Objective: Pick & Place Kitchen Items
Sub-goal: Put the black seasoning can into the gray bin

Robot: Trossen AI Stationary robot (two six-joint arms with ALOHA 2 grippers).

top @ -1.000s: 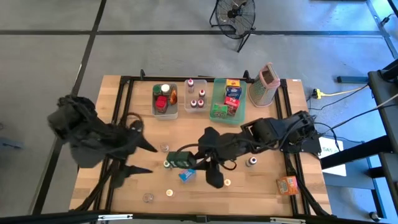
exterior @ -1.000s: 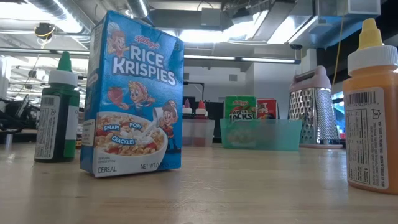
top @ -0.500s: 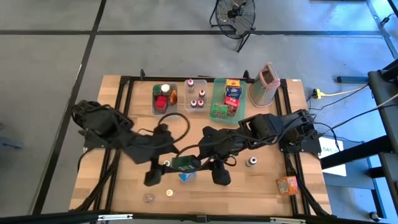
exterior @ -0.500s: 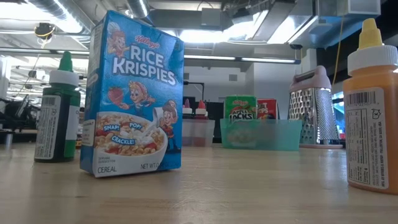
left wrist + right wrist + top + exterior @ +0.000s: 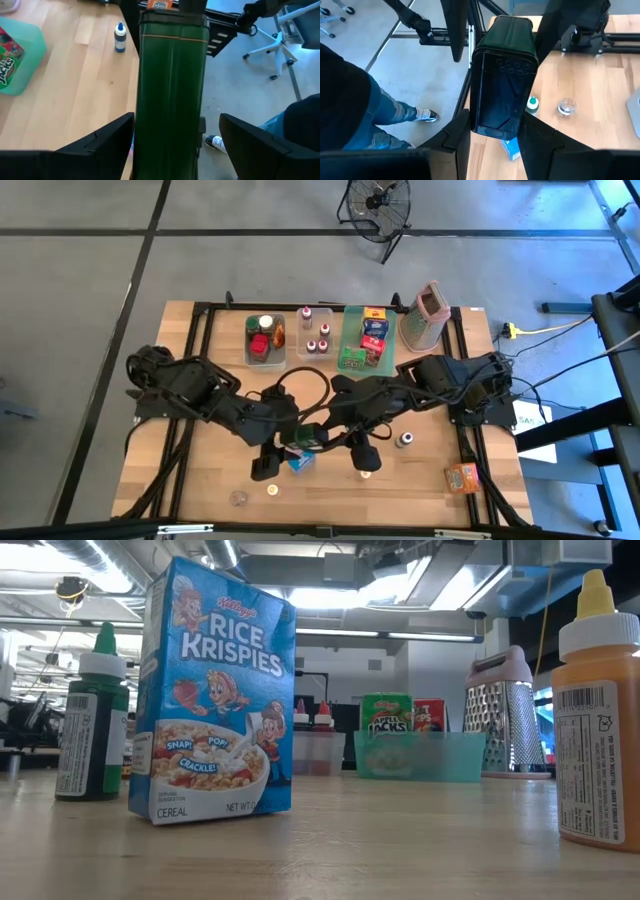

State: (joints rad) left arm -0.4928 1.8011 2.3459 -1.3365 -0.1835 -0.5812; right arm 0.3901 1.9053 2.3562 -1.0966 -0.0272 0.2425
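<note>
Grasping a smooth dark-green rectangular box [image 5: 504, 80], the right hand [image 5: 492, 132] meets the spread-fingered left hand [image 5: 175, 137].

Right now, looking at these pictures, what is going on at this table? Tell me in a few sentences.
The right gripper holds a dark green box above the middle of the table, jaws clamped on it. The left gripper is at the same box with its jaws open on either side of it, so this looks like a hand-over. A blue cereal box stands on the table just below. Other items sit in clear bins at the far edge.
</note>
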